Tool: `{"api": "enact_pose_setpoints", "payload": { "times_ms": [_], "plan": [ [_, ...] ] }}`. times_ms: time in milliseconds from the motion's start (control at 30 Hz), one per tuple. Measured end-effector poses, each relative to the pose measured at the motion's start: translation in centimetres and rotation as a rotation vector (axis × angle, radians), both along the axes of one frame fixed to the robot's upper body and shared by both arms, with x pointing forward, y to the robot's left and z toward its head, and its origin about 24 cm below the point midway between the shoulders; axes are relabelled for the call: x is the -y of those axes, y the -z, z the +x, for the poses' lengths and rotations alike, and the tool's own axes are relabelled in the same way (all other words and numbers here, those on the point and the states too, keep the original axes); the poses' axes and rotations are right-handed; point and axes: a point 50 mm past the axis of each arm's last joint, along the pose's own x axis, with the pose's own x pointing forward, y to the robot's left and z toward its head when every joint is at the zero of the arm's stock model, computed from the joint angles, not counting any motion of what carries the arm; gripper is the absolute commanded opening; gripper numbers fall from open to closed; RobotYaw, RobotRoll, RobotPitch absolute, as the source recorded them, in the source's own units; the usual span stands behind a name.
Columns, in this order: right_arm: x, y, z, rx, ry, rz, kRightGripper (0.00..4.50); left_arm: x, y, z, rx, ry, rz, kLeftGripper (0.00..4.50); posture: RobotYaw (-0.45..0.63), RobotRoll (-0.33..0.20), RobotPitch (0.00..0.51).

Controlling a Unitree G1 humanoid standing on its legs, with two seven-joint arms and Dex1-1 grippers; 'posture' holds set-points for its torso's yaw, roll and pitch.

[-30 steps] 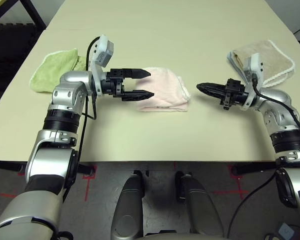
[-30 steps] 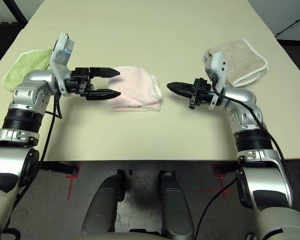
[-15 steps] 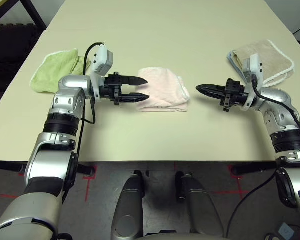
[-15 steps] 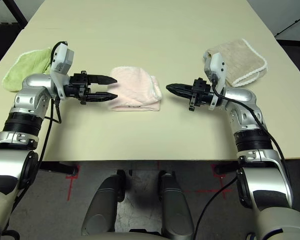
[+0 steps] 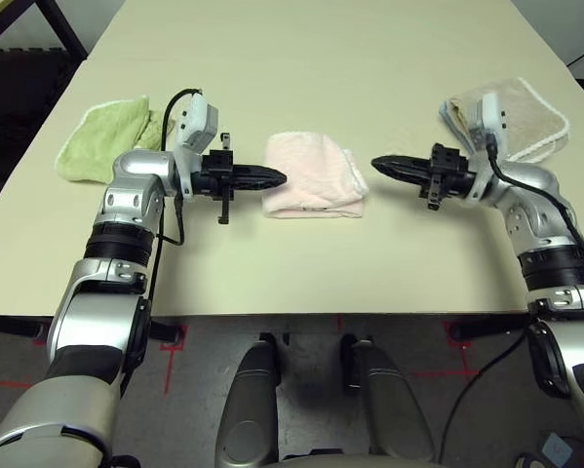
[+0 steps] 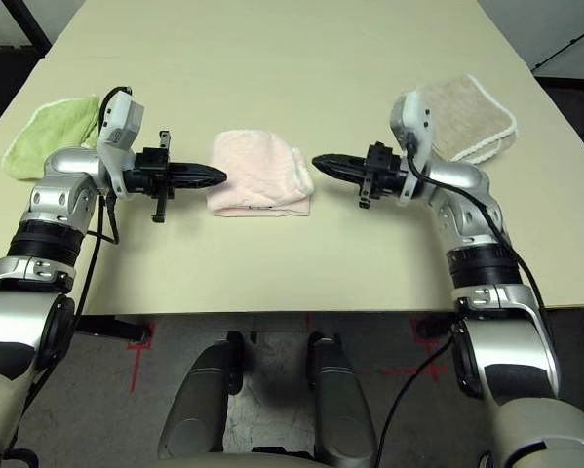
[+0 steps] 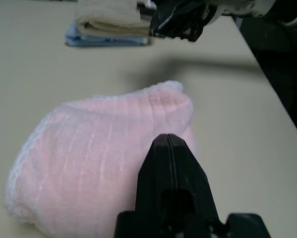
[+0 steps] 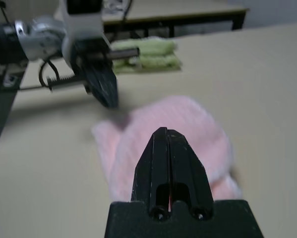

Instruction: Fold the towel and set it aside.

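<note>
Since 1 s ago: L gripper (image 5: 280, 178) jaws went from wide open to shut, empty; R gripper (image 5: 377, 164) came closer to the towel and rose a little.

1. Towel (image 5: 313, 176): pink, folded into a rounded bundle, flat on table (image 5: 301, 58), mid-width, between the 2 grippers. Not held by either.
2. L gripper: jaws pressed together on nothing, level, tip pointing at the towel's L edge, about touching it or just beside; cannot tell which.
3. R gripper: jaws closed, empty, level, tip just beside the towel's R edge, slightly apart from it.
4. Green towel (image 5: 104, 137): bunched, well apart from the pink towel on its L, behind the L arm.
5. Tan towel (image 5: 525, 117): white edging, folded, well apart from the pink towel on its R, behind the R wrist.
</note>
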Motion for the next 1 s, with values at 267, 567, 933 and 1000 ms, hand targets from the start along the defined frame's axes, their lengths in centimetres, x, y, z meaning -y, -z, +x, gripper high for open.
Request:
{"api": "enact_pose_setpoints", "payload": {
  "times_ms": [267,567,933,1000],
  "plan": [
    [-3.1,3.1,2.1,-0.094,0.050,-0.204,0.00,1.1,0.7,1.6,-0.040,-0.082,0.101,0.04,0.05,0.000,0.208],
    [-0.7,5.0,2.3,-0.168,0.102,-0.365,0.00,0.9,0.6,1.4,-0.044,-0.046,0.133,0.04,0.04,0.000,0.214],
    [-0.1,5.5,1.7,-0.184,0.119,-0.309,0.00,1.6,1.6,0.9,-0.090,0.012,0.111,0.04,0.04,0.000,0.218],
    [0.0,5.7,1.4,-0.199,0.132,-0.275,0.00,2.1,1.8,1.0,-0.090,0.008,0.105,0.04,0.04,0.000,0.219]
  ]
}}
